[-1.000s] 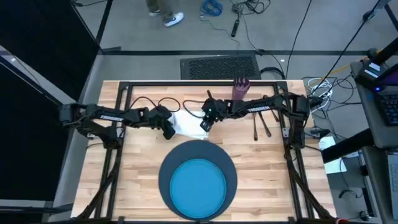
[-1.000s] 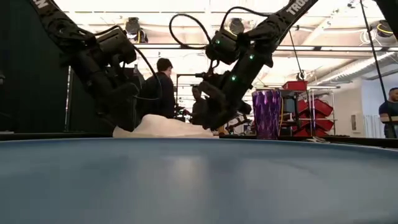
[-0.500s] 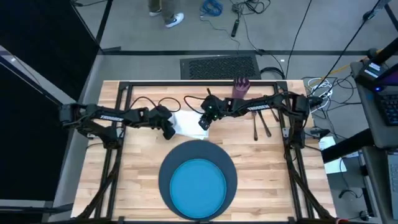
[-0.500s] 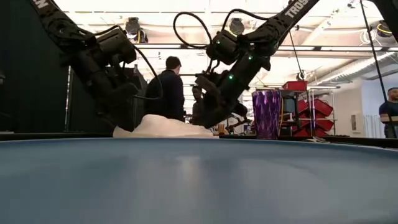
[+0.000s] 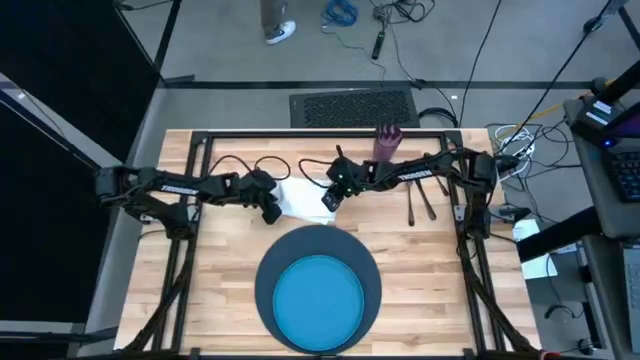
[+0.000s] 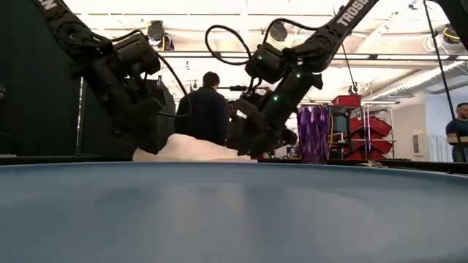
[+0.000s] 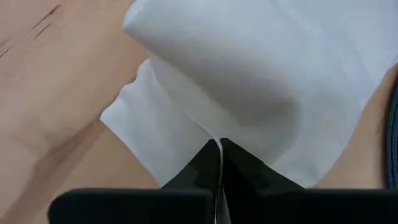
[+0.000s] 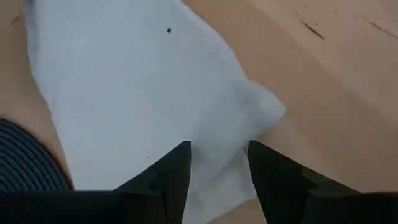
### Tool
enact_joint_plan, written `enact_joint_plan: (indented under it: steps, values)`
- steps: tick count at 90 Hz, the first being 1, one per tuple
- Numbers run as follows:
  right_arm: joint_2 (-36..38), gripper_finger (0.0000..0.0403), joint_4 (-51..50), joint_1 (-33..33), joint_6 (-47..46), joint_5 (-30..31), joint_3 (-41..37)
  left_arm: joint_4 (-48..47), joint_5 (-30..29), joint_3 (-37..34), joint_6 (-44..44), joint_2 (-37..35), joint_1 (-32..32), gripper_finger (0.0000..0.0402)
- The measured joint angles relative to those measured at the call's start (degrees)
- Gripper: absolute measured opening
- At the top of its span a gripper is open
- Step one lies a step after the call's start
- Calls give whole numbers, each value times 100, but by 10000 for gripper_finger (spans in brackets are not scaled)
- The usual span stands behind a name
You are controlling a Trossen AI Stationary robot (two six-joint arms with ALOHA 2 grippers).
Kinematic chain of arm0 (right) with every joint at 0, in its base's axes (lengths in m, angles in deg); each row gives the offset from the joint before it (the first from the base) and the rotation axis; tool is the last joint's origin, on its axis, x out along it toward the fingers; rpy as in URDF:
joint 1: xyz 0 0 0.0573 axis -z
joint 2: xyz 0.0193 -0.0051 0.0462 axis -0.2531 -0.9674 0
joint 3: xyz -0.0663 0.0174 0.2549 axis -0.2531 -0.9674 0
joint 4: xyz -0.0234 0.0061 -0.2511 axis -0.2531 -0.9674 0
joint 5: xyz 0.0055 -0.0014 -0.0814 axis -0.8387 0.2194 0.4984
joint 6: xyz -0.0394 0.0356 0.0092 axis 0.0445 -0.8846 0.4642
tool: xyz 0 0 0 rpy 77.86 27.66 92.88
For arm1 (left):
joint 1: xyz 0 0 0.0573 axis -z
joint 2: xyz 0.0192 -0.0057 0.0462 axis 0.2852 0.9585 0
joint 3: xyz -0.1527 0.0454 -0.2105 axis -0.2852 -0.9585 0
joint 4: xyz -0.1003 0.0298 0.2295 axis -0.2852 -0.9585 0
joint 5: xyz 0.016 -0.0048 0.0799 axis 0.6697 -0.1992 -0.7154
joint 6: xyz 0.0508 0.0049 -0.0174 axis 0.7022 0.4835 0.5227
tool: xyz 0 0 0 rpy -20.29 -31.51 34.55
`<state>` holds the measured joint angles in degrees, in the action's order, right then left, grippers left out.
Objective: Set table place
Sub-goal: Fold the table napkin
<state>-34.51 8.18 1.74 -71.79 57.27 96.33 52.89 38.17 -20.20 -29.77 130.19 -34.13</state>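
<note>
A white napkin lies rumpled on the table, just beyond the dark grey charger that carries the blue plate. In the low view the napkin humps up in the middle. My left gripper is at its left end, shut on it. My right gripper is open at the napkin's right end, its fingers on either side of the cloth's edge. The purple cup stands at the far edge. The cutlery lies to the right. My left gripper pinches the napkin's left edge between its two shut fingers, coming slanting down from the table's left. The cloth bulges up slack beyond the fingertips, and the rest of it lies on the table. My right gripper is low over the napkin's right end; whether it touches the cloth I cannot tell.
The black frame runs along the table's far edge and down both sides. Bare wood shows left and right of the charger. People stand in the room behind the table.
My right gripper has shifted a little toward the table's right edge at the napkin's right end, staying open. The napkin keeps its hump.
</note>
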Motion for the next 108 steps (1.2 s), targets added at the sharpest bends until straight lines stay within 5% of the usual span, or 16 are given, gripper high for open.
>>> enact_joint_plan:
  steps: [22,44,108]
  values:
    - [0,125,539,0,-74,-161,-31,1,-8,0,2,0,1,1]
    - [0,9,530,-41,83,-106,-31,1,-8,0,1,0,2,1]
    - [315,0,-805,-341,-97,218,-24,-63,-314,0,-58,-432,338,1]
